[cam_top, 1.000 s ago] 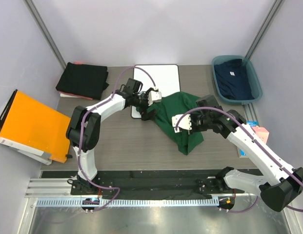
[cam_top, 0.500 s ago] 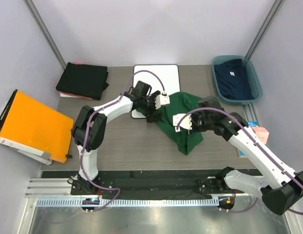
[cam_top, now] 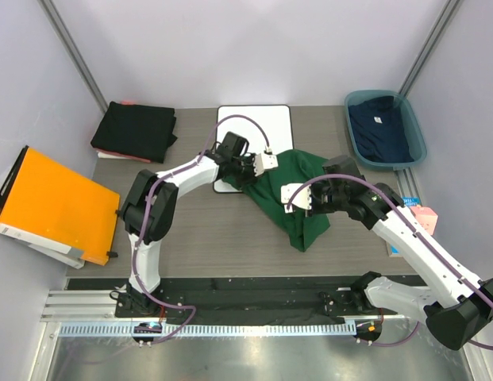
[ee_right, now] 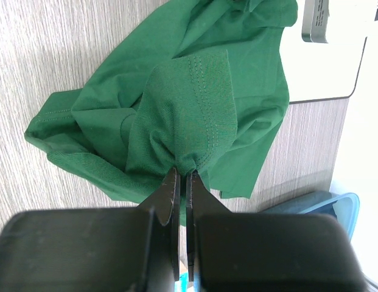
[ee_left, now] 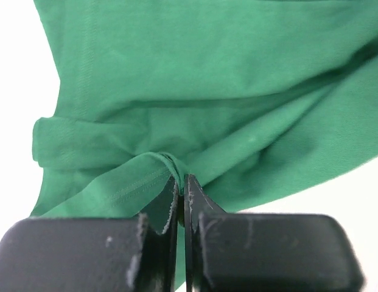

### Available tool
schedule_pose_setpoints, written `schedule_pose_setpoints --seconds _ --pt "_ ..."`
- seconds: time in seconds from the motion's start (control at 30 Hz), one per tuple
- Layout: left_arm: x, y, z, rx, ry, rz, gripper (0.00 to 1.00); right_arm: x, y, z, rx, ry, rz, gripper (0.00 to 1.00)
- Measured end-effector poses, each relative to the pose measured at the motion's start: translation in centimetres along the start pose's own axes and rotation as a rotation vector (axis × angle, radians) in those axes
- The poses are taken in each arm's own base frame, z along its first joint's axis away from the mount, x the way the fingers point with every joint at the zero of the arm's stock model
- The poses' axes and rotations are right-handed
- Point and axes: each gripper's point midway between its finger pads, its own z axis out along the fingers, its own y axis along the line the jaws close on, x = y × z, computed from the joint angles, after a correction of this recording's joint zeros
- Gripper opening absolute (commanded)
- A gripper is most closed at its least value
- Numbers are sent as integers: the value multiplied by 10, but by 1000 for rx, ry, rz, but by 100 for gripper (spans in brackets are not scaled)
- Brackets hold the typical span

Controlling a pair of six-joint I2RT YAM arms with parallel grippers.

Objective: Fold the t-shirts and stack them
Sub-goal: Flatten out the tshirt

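Green shirt [cam_top: 287, 178] lies crumpled on the table [cam_top: 206, 234], partly over the white board [cam_top: 258, 123]; left gripper [ee_left: 181, 179] pinched tight on one fold, right gripper [ee_right: 181, 173] pinched on a stitched hem, probably to lift and spread it flat.

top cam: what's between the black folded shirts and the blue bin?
The white board, visible in the top view. The green shirt overlaps its near right corner.

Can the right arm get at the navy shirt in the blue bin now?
Probably not yet: its jaws are shut on the green shirt. The navy shirt lies uncovered in the blue bin, nearby.
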Motion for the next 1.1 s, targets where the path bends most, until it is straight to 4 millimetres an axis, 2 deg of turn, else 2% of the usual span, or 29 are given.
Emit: schedule_pose_setpoints --seconds 0.13,0.23,0.37,0.43,0.53,0.57,0.63,0.7,0.73,0.77,0.83,0.87,0.97,1.03,1.1 --pt "5 15 -10 -85 26 11 0 0 -1 0 5 -2 5 1" --pt "6 31 -37 -180 55 10 0 2 -1 1 7 -2 19 1" --pt "-3 73 -110 -405 83 13 0 6 2 4 1 5 36 1" --pt "-7 87 -148 -501 105 21 0 7 3 4 -1 7 44 1" --pt "1 90 -185 -568 158 9 0 7 4 4 -1 7 55 1" --pt "6 87 -192 -564 184 7 9 8 3 4 1 8 60 1" --pt "23 76 -195 -520 247 -5 24 7 3 4 3 7 63 1" --pt "46 58 -192 -441 320 -24 32 8 2 4 5 7 67 1" --pt "58 46 -190 -388 355 -41 40 8 2 4 6 7 68 1" --pt "69 34 -187 -332 387 -59 67 8 2 4 6 7 69 1" --pt "84 16 -184 -240 424 -78 87 8 2 4 6 7 71 1" --pt "89 7 -182 -199 431 -102 91 8 2 4 6 7 71 1" --pt "93 -4 -181 -119 427 -145 89 8 2 4 6 8 75 1" --pt "85 2 -181 -113 395 -145 91 8 2 4 7 8 76 1" --pt "69 18 -182 -145 344 -126 92 8 2 4 7 9 77 1"
